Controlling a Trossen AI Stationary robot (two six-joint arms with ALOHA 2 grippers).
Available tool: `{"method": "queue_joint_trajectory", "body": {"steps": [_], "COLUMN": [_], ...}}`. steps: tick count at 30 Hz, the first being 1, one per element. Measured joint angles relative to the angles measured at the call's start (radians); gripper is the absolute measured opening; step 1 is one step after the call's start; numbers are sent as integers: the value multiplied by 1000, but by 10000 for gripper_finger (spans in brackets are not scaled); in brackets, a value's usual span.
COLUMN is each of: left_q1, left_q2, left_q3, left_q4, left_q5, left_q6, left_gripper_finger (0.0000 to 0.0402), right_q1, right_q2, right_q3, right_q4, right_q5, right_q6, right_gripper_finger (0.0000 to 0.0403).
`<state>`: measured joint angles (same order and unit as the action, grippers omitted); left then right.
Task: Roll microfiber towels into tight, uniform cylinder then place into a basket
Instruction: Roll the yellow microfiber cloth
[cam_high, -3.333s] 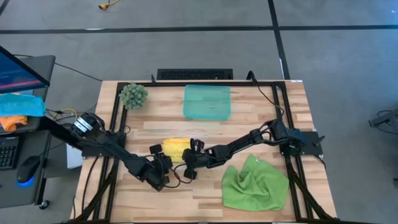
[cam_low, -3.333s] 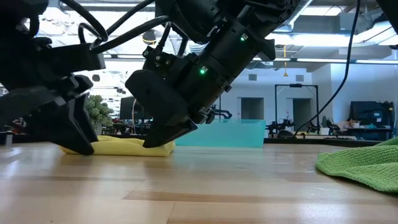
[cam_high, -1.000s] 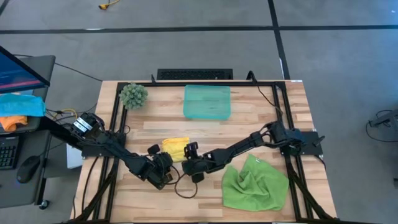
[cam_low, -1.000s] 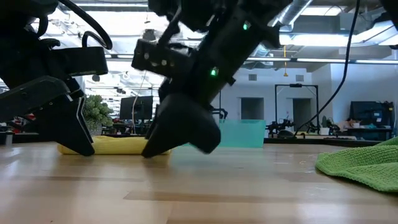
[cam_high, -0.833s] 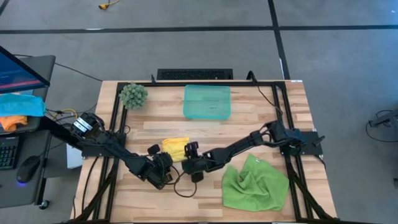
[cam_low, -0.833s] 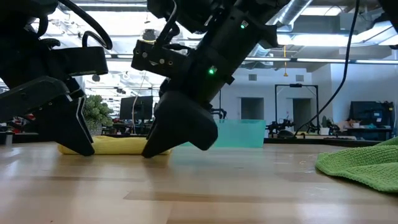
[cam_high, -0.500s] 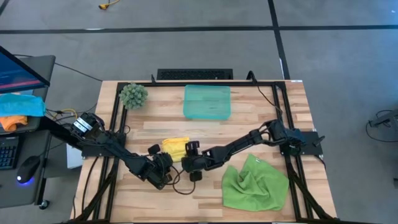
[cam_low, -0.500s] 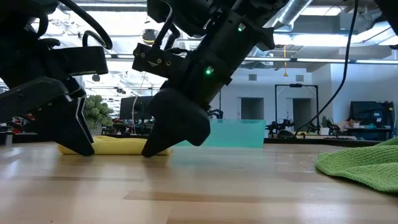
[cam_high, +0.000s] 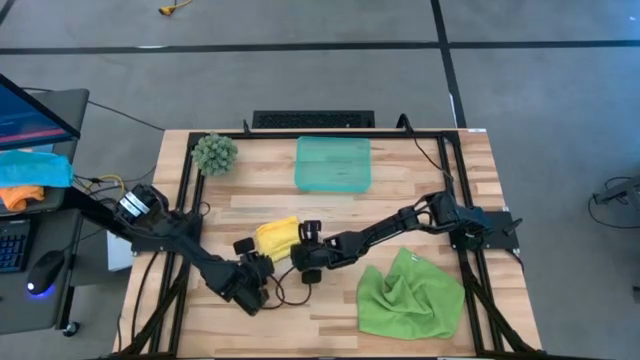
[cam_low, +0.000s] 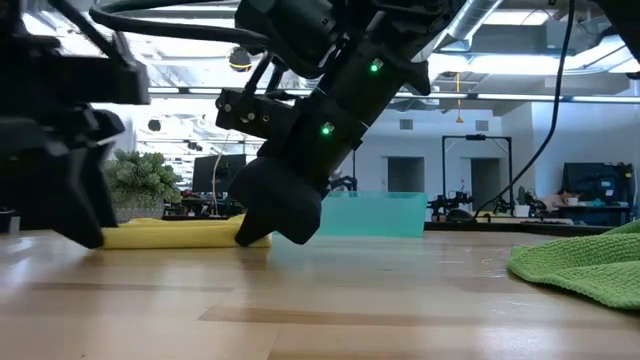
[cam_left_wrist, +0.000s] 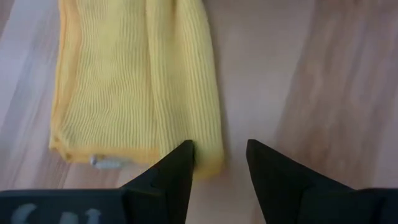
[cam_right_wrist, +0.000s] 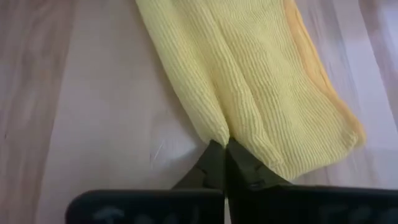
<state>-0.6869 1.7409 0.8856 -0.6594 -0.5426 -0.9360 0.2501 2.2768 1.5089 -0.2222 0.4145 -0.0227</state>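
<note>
While the right gripper (cam_right_wrist: 225, 149) pinches the folded yellow towel's (cam_high: 277, 238) edge on the counter (cam_high: 420, 195), the left gripper (cam_left_wrist: 219, 163) hovers part-open, holding nothing, at its corner.

Ribbed yellow cloth (cam_right_wrist: 261, 93), smooth wood table (cam_right_wrist: 81, 112)

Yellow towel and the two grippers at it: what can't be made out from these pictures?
- High view: the yellow towel is partly covered by the right gripper, hiding the contact.
- Low view: the right arm blocks the towel's near end; the left gripper is a dark silhouette.
- Right wrist view: the fingers are shut at the towel's edge; how much cloth is pinched is hidden.
- Left wrist view: the picture's edge cuts off the towel's far end.
</note>
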Motion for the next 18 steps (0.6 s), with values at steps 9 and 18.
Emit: {"method": "queue_joint_trajectory", "body": {"steps": [9,18], "left_q1": [-104,-123], "left_q2": [-1,-2], "left_q3": [42,-18], "left_q4": [-97,-15], "left_q5": [-131,-248], "left_q6": [12,62], "left_gripper_finger": [144,144], "right_q1": [8,8], "right_q2": [0,-1], "right_q3": [-1,-1], "right_q4": [-4,-4], "right_q5": [-10,-20], "right_q6": [23,24], "right_gripper_finger": [13,24]}}
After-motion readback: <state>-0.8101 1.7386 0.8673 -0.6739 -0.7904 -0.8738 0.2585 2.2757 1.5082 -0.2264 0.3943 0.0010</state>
